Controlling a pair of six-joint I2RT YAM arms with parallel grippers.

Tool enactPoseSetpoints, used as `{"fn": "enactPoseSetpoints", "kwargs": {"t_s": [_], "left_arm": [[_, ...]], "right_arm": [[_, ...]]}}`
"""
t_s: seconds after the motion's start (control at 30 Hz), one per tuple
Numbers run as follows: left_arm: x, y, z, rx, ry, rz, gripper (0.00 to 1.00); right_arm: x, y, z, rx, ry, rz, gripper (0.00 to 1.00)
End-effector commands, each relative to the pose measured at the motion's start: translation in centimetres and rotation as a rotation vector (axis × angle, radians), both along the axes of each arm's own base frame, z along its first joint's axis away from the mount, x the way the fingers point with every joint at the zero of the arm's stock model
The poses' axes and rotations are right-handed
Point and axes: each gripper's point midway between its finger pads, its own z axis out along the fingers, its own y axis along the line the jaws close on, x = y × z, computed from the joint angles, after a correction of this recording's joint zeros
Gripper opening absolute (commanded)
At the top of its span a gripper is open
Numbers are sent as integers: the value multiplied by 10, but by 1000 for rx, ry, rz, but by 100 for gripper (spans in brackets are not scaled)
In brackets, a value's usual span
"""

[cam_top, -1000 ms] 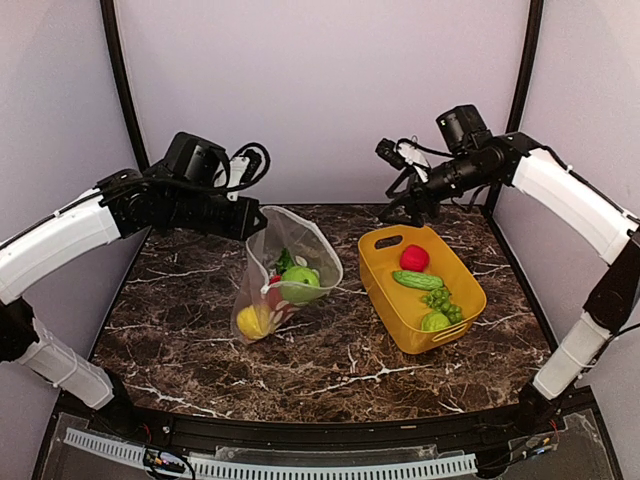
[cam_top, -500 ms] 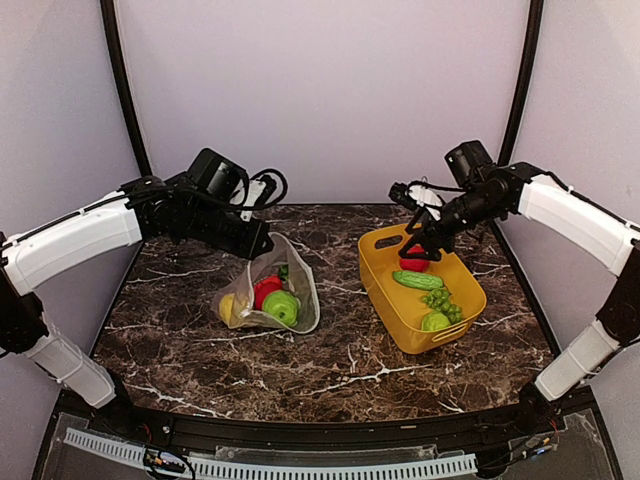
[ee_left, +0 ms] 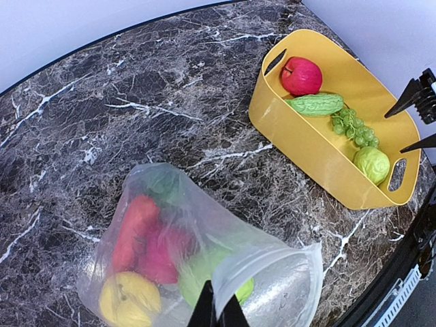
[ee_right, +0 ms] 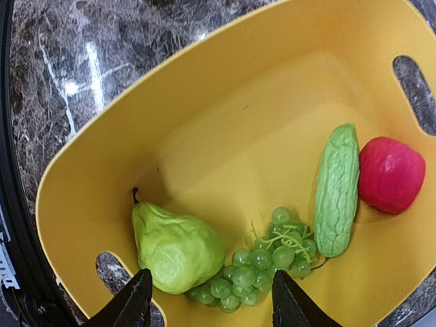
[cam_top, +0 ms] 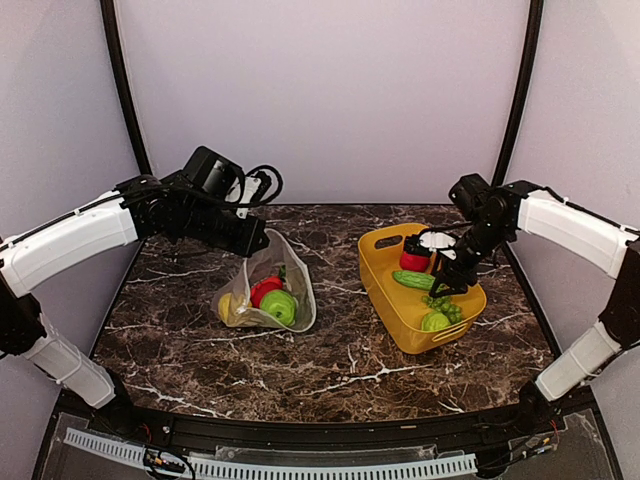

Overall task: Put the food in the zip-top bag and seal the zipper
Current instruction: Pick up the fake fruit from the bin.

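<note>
**Bench** (cam_top: pixel 330 370): dark marble-patterned top with white veins.

**Zip-top bag** (cam_top: pixel 300 285) (ee_left: pixel 170 197): clear, plain plastic bag bulging with food. It lies on the left half of the bench, midway between the near and far edges. Its mouth is lifted toward the far left corner and gapes open. The zipper strip (ee_left: pixel 272 253), a thin whitish band, runs round the open mouth, unsealed.

**Contents of bag:**
- yellow plastic toy lemon (cam_top: pixel 228 306) (ee_left: pixel 129 300) at the bottom end
- red pieces (cam_top: pixel 265 290) (ee_left: pixel 146 238) in the middle
- green apple (cam_top: pixel 281 307) (ee_left: pixel 204 272) nearest the mouth

**Left gripper** (cam_top: pixel 255 240) (ee_left: pixel 218 310): black fingers pressed together, pinching the bag's rim at the mouth.

**Basket** (cam_top: pixel 400 320) (ee_left: pixel 306 136) (ee_right: pixel 204 136): yellow rectangular plastic, with slot handles. It stands on the right half of the bench, angled toward the far left corner and well apart from the bag.

**Contents of basket, far end to near end:**
- red apple-shaped fruit (cam_top: pixel 414 259) (ee_left: pixel 302 75) (ee_right: pixel 390 174)
- bumpy green cucumber (cam_top: pixel 412 280) (ee_left: pixel 317 104) (ee_right: pixel 336 191), touching the red fruit
- bunch of green grapes (cam_top: pixel 447 310) (ee_left: pixel 353 127) (ee_right: pixel 269 262)
- pale green pear-shaped fruit (cam_top: pixel 434 321) (ee_left: pixel 371 163) (ee_right: pixel 176 248), touching the grapes

**Right gripper** (cam_top: pixel 445 275) (ee_right: pixel 211 303): fingers spread wide and holding nothing. It is inside the basket's outline above the grapes, one fingertip over the pear-shaped fruit's side and the other beside the bunch.
</note>
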Motion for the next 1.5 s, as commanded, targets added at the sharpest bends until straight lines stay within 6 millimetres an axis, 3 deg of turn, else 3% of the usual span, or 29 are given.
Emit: {"fn": "enactPoseSetpoints", "kwargs": {"t_s": [0.0,0.33,0.9,1.07,1.23,1.47], "left_arm": [[-4,6,6,-10,-1,13,1],[-7,3,8,-37,5,4,1],[-6,-1,-5,-34,21,-6,1],[-6,-2,-6,-34,22,-8,1],[-5,-2,-8,-35,23,-8,1],[-5,-2,-5,-49,10,-2,1]], "right_arm": [[-12,-18,-26,-103,65,35,58],[-26,-13,-55,-97,170,112,69],[-34,-25,-100,-190,270,173,72],[-31,-24,-100,-193,273,170,65],[-26,-24,-96,-202,264,163,49],[-2,-3,-47,-95,172,131,37]]}}
